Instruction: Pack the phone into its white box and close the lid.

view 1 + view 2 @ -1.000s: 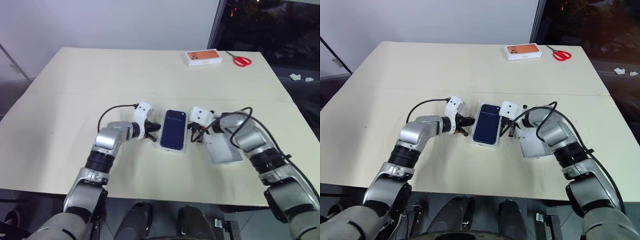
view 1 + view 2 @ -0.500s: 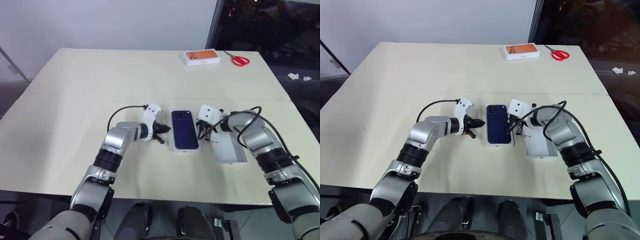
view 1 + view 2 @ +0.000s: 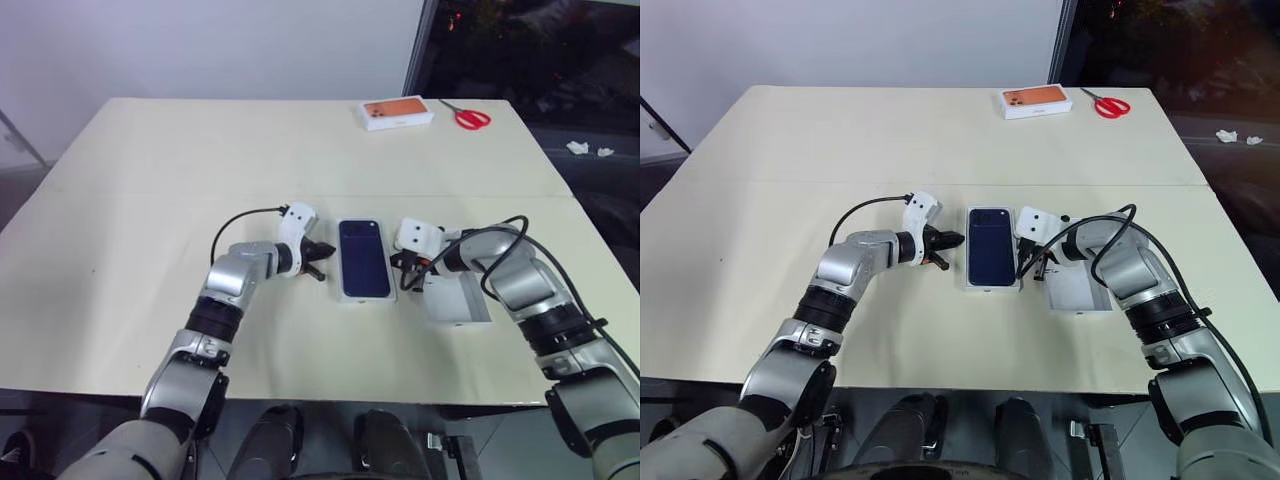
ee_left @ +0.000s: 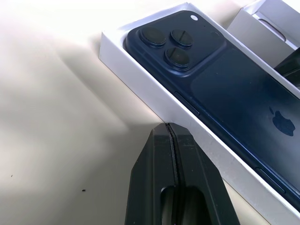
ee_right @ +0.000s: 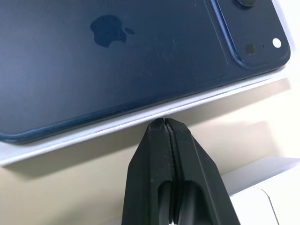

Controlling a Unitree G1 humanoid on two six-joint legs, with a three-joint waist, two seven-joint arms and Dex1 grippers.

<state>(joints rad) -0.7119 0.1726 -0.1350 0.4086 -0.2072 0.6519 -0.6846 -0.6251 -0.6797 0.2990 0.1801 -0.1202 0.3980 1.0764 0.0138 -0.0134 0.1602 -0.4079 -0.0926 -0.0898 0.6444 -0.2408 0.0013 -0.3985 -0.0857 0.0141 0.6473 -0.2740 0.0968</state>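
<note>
Lying back-up in the white box (image 3: 991, 284), the phone (image 3: 990, 257) shows its camera cluster at the far end, and the box sits near the middle of the bench (image 3: 890, 140). Both arms flank it. On the box's left side the left claw (image 3: 951, 241) has its 2 black fingers pressed together, gripping nothing; in the left wrist view their tips (image 4: 169, 129) sit just beside the box's white wall (image 4: 154, 101), and whether they touch it I can't say. On the other side the right claw (image 3: 1022, 268) is likewise pinched tight and empty, and its wrist view puts the tips (image 5: 162, 123) up against the box's rim (image 5: 108, 129), with the phone's glossy back (image 5: 117, 65) just past it.

Just right of the box lies the lid (image 3: 1077, 288), open side up and plain white inside, partly under the right forearm.

Far off by the back edge sit an orange-topped box (image 3: 1033, 100) and red-handled scissors (image 3: 1111, 103), well apart from the rest
</note>
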